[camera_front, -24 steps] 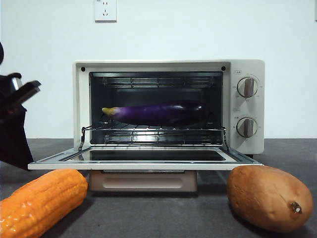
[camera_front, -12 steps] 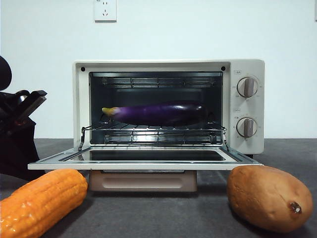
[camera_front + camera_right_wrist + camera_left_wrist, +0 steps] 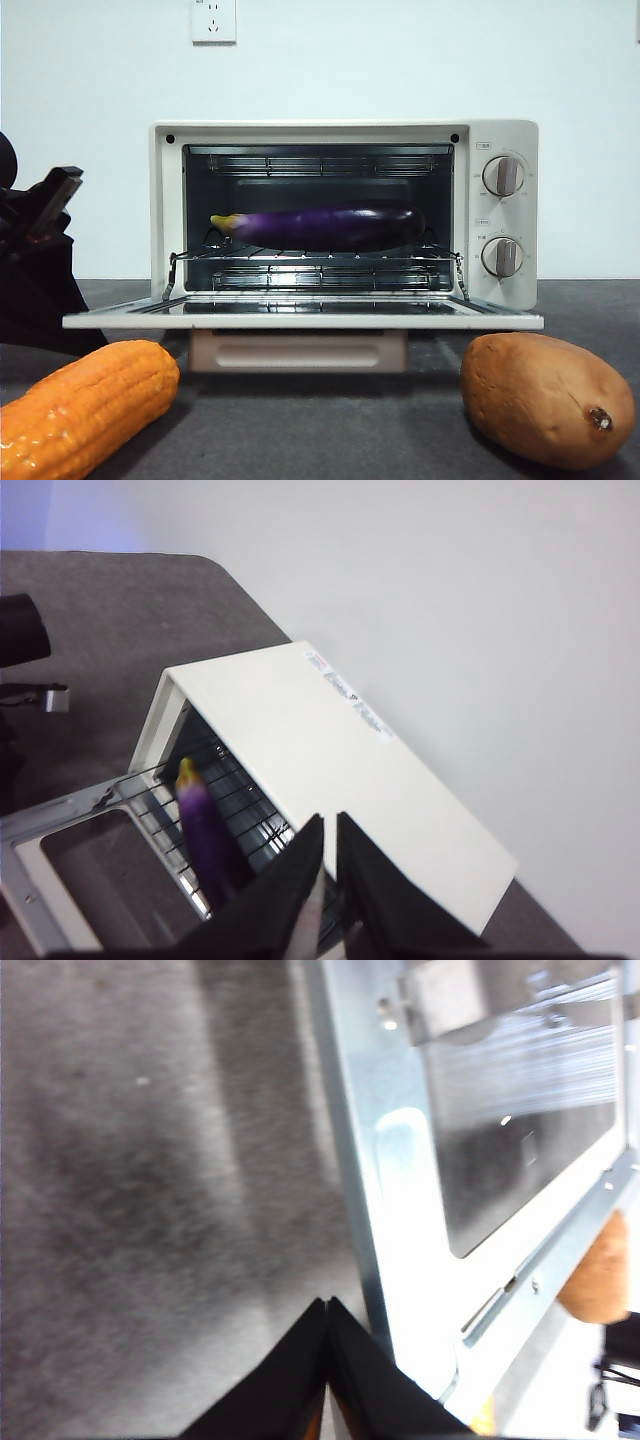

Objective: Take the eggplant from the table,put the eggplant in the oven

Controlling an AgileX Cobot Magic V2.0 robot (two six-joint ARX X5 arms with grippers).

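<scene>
Left gripper [image 3: 327, 1305] closed; one eggplant [image 3: 320, 228] inside one oven [image 3: 505, 210].

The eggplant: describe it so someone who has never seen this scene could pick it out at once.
Start at the cream oven standing on the table with its door folded down. Inside, on the wire rack, lies the eggplant, long and on its side. It is glossy dark purple with a pale yellowish end, unlike the orange corn cob and the brown sweet potato on the table in front.
</scene>
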